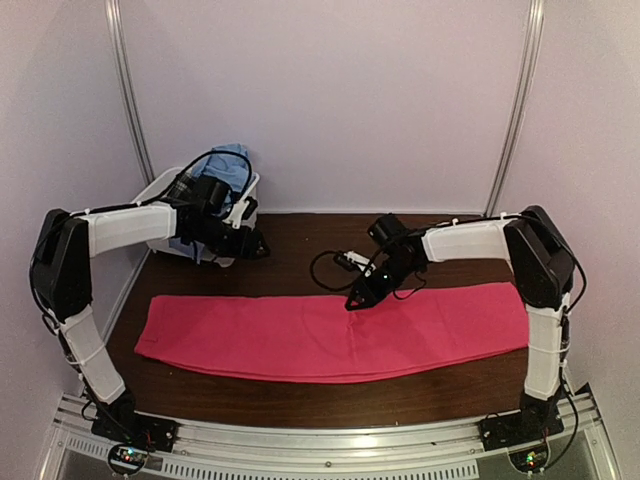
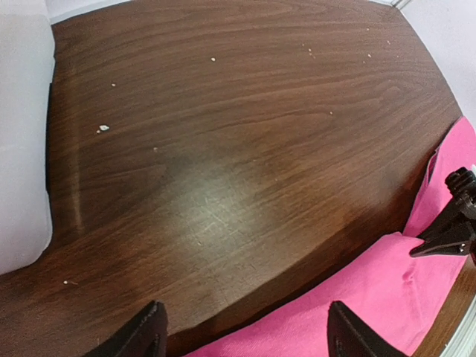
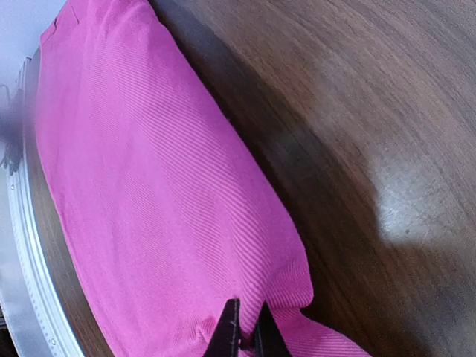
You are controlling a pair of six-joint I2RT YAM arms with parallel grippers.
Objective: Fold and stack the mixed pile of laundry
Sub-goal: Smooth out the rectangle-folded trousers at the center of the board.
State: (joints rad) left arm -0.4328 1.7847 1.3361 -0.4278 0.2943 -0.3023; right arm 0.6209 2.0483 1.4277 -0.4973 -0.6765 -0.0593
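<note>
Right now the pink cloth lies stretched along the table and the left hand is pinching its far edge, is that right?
Not quite. It is the right hand pinching the far edge of the pink cloth, as the right wrist view shows; the left hand hangs open over the table. The cloth does lie stretched along it.

Right end effector (image 3: 248,329) nipping the pink-red cloth (image 3: 149,186)
Its dark fingers (image 3: 229,327) pinch a puckered fold at the cloth's edge, beside the bare wooden bench (image 3: 357,111).
</note>
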